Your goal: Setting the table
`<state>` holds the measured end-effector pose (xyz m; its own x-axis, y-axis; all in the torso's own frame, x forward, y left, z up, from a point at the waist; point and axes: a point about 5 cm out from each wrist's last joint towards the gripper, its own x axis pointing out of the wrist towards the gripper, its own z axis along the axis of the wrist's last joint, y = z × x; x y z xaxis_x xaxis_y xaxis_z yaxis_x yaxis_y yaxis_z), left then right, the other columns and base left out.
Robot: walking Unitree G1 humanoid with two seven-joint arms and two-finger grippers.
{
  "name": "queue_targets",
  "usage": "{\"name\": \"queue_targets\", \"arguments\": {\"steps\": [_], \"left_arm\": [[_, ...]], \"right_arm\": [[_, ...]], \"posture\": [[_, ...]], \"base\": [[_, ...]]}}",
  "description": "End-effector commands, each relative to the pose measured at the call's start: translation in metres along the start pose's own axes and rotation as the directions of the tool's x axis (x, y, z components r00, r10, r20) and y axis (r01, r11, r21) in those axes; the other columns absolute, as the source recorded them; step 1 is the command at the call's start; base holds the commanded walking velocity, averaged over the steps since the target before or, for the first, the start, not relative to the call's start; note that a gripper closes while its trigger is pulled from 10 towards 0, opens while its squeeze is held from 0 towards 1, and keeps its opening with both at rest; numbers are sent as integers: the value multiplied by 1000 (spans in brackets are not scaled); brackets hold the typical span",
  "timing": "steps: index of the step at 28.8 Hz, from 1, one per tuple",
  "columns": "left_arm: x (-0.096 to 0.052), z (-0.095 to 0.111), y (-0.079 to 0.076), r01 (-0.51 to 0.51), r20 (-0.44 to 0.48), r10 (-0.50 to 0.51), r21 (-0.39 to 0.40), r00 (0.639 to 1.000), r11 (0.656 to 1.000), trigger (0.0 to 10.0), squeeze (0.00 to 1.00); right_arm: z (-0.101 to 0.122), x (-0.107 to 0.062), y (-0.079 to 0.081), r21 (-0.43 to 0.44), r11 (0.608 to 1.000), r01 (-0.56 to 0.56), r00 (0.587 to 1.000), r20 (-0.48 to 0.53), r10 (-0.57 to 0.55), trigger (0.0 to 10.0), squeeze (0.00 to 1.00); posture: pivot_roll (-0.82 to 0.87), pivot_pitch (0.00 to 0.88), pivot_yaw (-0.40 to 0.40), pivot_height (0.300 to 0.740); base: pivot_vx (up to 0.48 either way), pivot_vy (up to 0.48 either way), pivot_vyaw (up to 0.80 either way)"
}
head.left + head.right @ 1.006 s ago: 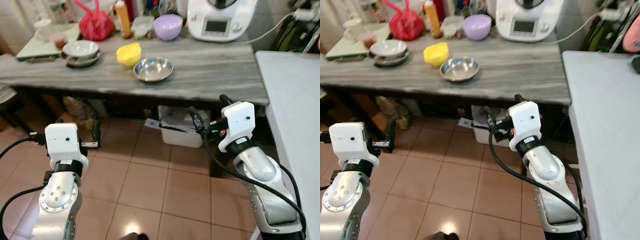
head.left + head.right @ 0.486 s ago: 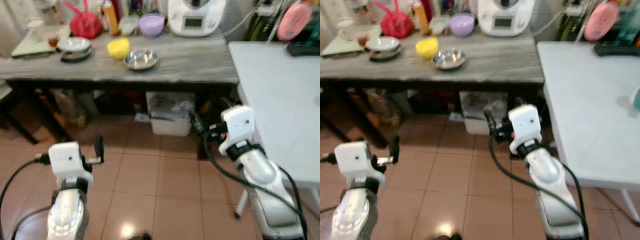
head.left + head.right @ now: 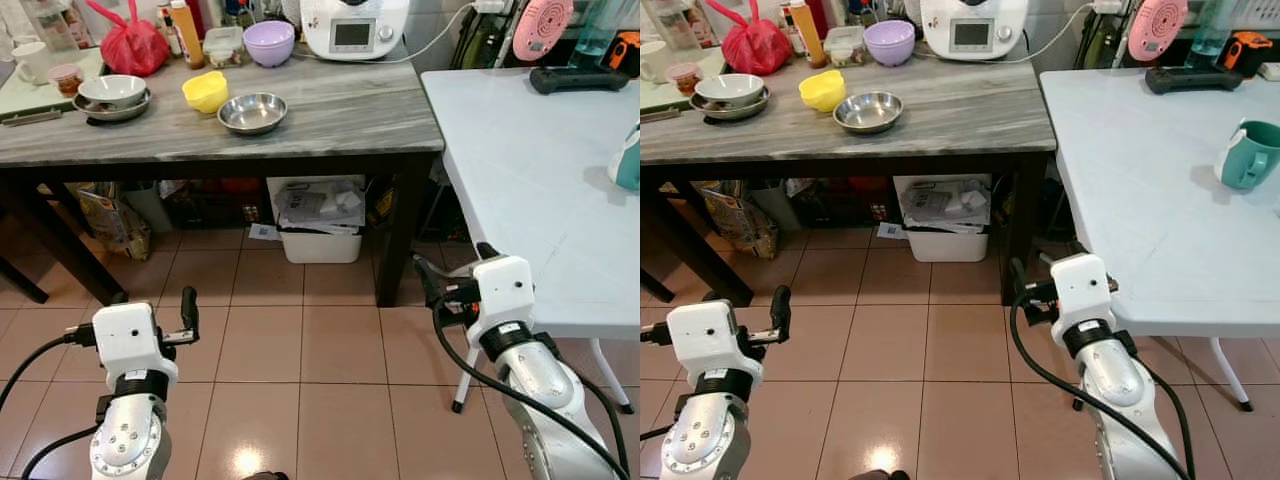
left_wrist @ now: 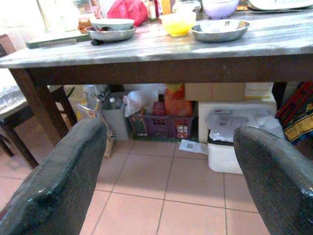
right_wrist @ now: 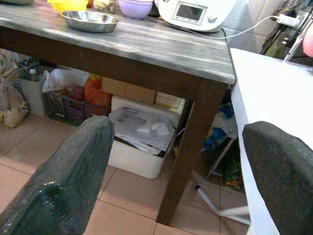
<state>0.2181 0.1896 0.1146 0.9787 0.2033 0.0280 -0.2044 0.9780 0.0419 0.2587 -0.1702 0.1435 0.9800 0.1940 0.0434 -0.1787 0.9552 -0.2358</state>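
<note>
The left tool [image 3: 187, 312] hung with fingers apart, empty. On the grey worktop [image 3: 330, 110] sat a steel bowl [image 3: 252, 112] (likely light, rigid, slippery; best pinched at its rim). The right tool [image 3: 428, 288] too stood apart, empty.

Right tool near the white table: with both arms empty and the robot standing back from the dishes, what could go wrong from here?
1. The right tool hangs open close to the white table edge; turning or stepping forward could knock it against the edge or the leg.
2. The steel bowl and yellow bowl sit close together on the grey table; grasping one may shove the other.
3. The green mug stands on the white table and could be knocked over.
</note>
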Motion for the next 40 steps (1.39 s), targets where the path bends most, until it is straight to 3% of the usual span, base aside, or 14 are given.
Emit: {"name": "queue_targets", "arguments": {"steps": [1, 16, 23, 40], "left_arm": [[1, 3, 1, 5, 20, -6, 25, 1000, 1000, 10000, 0], [9, 15, -12, 90, 82, -94, 44, 992, 995, 10000, 0], [7, 8, -11, 99, 59, -101, 41, 993, 994, 10000, 0], [10, 14, -14, 130, 80, -136, 73, 987, 989, 10000, 0]], "right_arm": [[8, 0, 0, -12, 1000, 6, 999, 38, -6, 10000, 0], [13, 2, -2, -38, 999, 28, 997, 74, -25, 10000, 0], [15, 2, -4, -44, 999, 28, 996, 80, -25, 10000, 0], [21, 6, -4, -50, 998, 38, 994, 103, -33, 10000, 0]], "posture": [[-89, 119, 73, 740], [-99, 123, 90, 740], [-104, 127, 91, 740], [-105, 126, 96, 740]], "base": [[0, 0, 0], [0, -119, 0], [0, -414, 0], [0, -446, 0]]}}
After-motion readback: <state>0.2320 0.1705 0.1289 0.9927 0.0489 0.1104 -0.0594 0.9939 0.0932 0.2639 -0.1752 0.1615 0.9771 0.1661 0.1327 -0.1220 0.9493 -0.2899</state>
